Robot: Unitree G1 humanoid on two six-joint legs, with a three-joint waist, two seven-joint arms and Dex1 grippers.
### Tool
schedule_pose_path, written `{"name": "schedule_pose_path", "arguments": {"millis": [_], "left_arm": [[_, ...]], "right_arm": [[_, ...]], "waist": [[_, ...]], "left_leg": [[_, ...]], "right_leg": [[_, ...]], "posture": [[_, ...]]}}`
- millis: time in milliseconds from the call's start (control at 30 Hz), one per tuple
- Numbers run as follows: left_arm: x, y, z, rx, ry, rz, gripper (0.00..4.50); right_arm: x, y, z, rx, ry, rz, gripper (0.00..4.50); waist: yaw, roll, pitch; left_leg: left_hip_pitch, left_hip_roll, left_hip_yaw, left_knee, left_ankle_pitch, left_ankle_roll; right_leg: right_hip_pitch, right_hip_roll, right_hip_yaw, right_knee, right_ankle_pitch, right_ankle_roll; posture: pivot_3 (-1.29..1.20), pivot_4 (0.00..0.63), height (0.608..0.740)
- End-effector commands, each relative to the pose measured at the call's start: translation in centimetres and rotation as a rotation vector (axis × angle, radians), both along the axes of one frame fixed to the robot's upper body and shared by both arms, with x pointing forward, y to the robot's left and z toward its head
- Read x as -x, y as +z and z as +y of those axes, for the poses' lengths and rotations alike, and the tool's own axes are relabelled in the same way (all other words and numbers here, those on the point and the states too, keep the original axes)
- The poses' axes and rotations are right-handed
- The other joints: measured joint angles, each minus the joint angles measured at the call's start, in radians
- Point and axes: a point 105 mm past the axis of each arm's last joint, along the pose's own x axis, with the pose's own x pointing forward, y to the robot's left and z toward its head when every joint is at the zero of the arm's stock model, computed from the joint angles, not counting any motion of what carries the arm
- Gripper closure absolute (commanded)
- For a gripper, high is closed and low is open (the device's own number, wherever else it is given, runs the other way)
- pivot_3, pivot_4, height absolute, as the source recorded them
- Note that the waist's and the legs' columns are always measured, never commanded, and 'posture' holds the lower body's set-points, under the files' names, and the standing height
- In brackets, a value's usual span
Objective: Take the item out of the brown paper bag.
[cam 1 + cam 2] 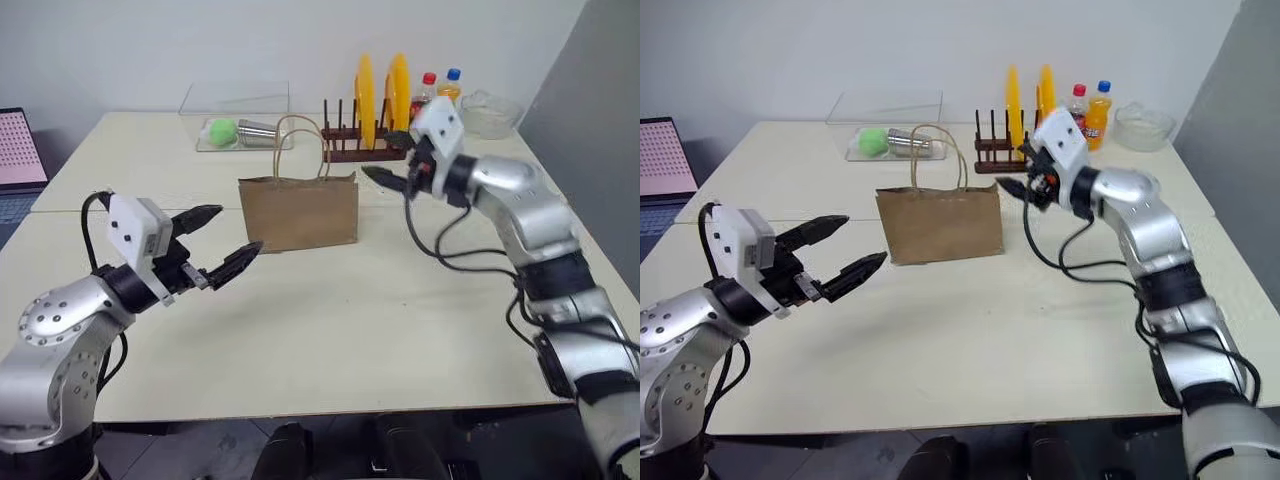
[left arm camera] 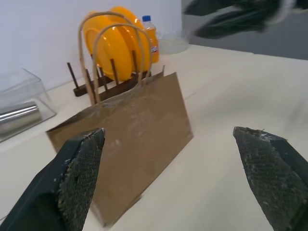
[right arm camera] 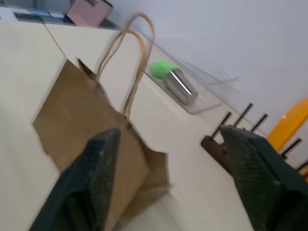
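Head views: paper bag upright mid-table, long axis crosswise; right gripper nearer, beside its upper right corner, fingers apart, empty | Left wrist: left gripper wide, short of bag | Right wrist: item unseen, judged inside bag.

A big pale table stands in front of a plain white wall. A thin line runs across the table top, like two tables pushed together. To the right of the table stands a grey wall. Past the table's left edge sits a pink screen. Under the table's near edge the floor is dark. The light is soft and even.
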Motion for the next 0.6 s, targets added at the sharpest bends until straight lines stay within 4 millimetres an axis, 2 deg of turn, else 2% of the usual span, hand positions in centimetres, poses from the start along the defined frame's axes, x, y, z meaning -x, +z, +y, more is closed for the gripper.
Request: {"name": "schedule_pose_path", "arguments": {"millis": [33,200,233,467,600], "left_arm": [[1.2,0.4,-1.3,0.016,-0.045,-0.015,0.00],[1.7,-0.2,-1.9,0.010,-0.059,0.009,0.00],[1.7,-0.4,-2.1,0.000,-0.062,0.010,0.00],[1.7,-1.0,-3.2,-0.026,-0.090,0.012,0.00],[2.0,-1.7,-3.6,-0.049,-0.100,0.023,0.00]], "right_arm": [[-2.4,1.1,0.7,0.079,-0.030,-0.074,2.46],[-3.9,1.1,2.9,0.207,-0.055,-0.096,4.29],[-4.1,0.7,3.6,0.258,-0.067,-0.102,4.48],[-4.5,-2.2,5.4,0.448,-0.095,-0.128,4.48],[-3.7,-3.6,6.4,0.522,-0.005,-0.117,4.48]], "waist": [[0.000,0.000,0.000],[0.000,0.001,0.000],[-0.001,0.001,0.000],[0.003,0.001,0.001],[0.000,0.002,0.001]], "left_leg": [[0.000,0.000,0.000,0.000,0.000,0.000],[-0.001,0.000,0.000,-0.001,0.000,0.000],[0.000,0.000,0.000,-0.002,0.000,0.000],[-0.001,0.000,0.000,-0.001,0.000,-0.001],[-0.001,0.000,0.000,-0.002,0.000,-0.001]], "right_leg": [[0.000,0.000,0.000,0.000,0.000,0.000],[-0.001,0.000,0.000,-0.001,0.000,-0.001],[-0.001,0.000,0.001,-0.001,0.000,-0.001],[-0.001,-0.001,0.000,-0.001,-0.001,-0.002],[-0.001,-0.001,0.000,-0.001,-0.001,-0.002]], "posture": [[0.00,0.150,0.740],[0.00,0.150,0.740],[0.00,0.150,0.740],[0.00,0.150,0.740],[0.00,0.150,0.740]]}}
